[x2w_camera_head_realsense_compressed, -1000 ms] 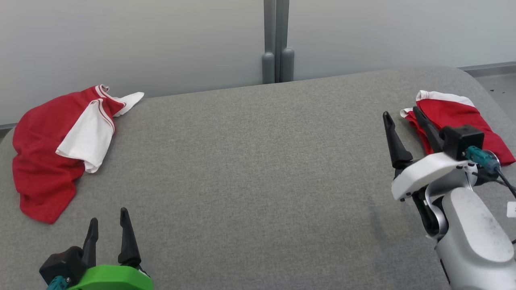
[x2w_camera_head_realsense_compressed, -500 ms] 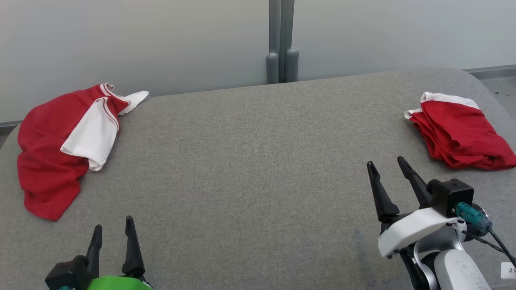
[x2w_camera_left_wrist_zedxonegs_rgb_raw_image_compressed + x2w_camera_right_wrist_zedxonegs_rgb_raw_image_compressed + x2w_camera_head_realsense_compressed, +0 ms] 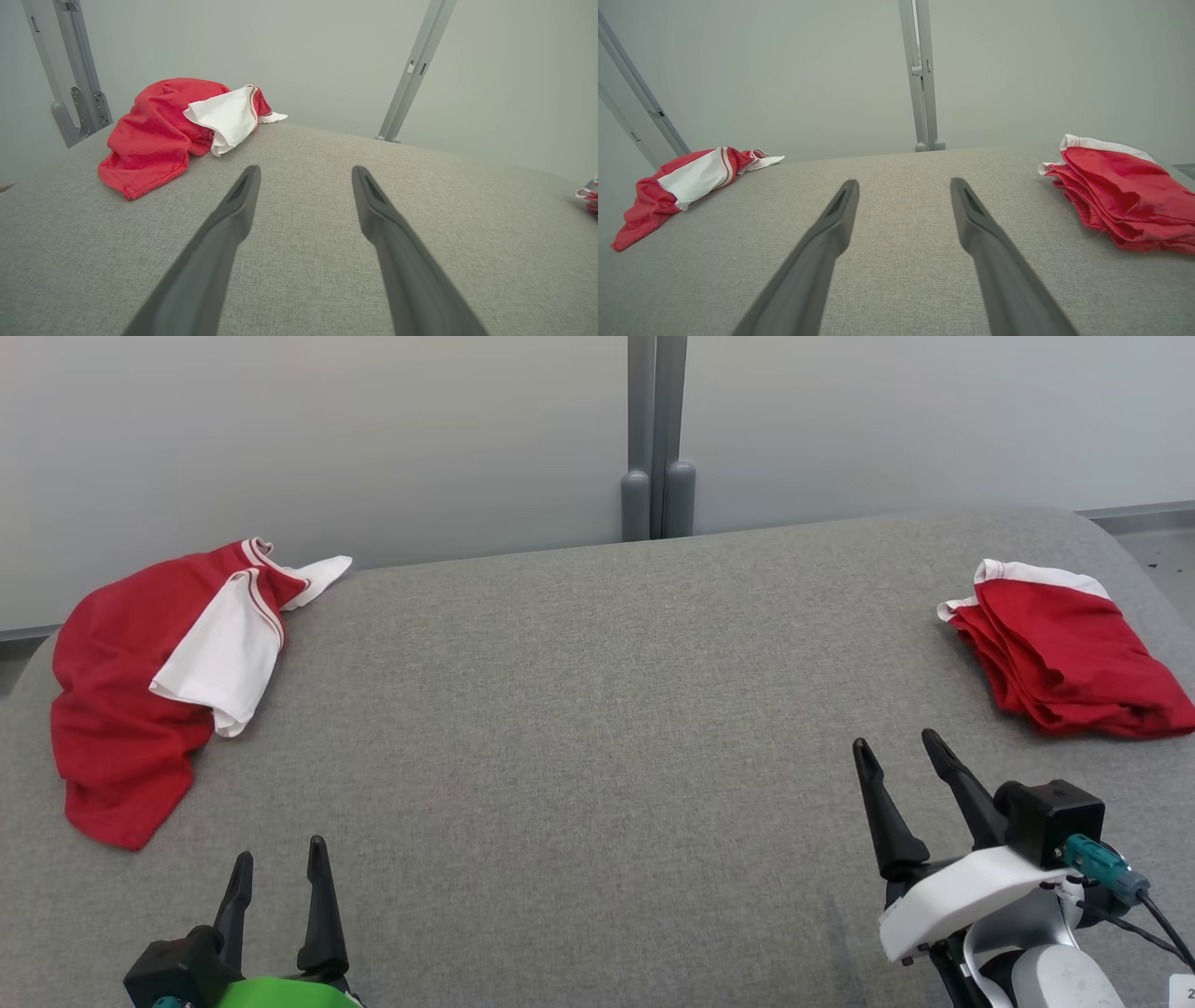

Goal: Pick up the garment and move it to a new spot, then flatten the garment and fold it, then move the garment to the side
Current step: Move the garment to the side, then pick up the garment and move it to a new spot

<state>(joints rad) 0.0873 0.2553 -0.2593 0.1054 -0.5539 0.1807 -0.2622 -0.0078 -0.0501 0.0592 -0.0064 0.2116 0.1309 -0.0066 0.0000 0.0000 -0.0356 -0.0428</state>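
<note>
Bench (image 3: 579, 709) with grey cloth carries a folded garment (image 3: 1064, 658), red with a white edge, at its right end, and a crumpled garment (image 3: 121, 709), red and white, at its left end. The left hand (image 3: 281, 848) and the right hand (image 3: 894, 738) are over the near side, fingers apart, both empty.

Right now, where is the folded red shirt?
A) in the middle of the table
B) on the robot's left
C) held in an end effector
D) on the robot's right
D: the folded shirt lies at the right end of the table, and the crumpled shirt lies at the left end.
</note>
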